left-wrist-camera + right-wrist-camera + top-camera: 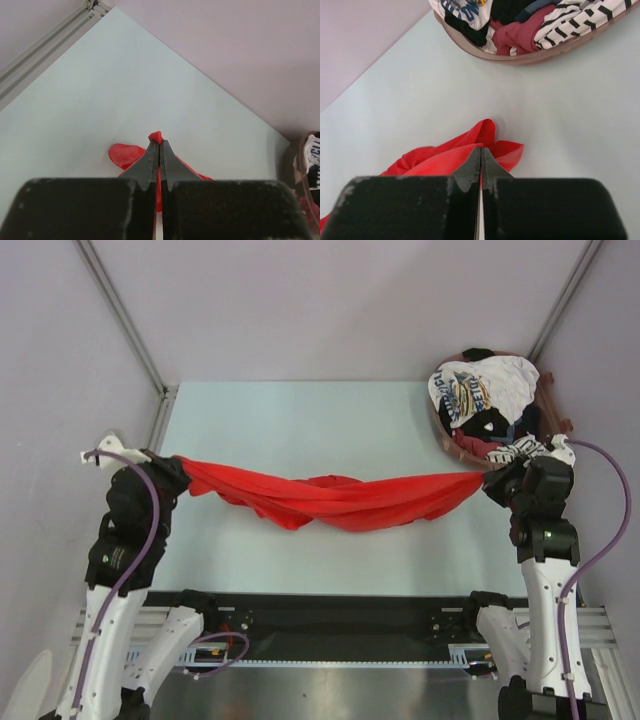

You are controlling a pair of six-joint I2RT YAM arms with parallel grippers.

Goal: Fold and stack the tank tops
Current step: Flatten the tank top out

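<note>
A bright red tank top [330,498] hangs stretched between my two grippers, sagging in the middle above the pale table [300,420]. My left gripper [178,468] is shut on its left end; in the left wrist view a red tuft [156,136] pokes out past the left gripper [159,144]. My right gripper [487,480] is shut on the right end; in the right wrist view red cloth [445,157] bunches around the right gripper [481,150]. More tank tops, a white printed one [480,390], a striped one [580,22] and dark ones, lie heaped in a basket [445,435].
The brown basket [520,59] stands at the back right corner, just beyond my right gripper. Grey walls with metal frame bars [120,310] enclose the table. A black rail [330,615] runs along the near edge between the arm bases.
</note>
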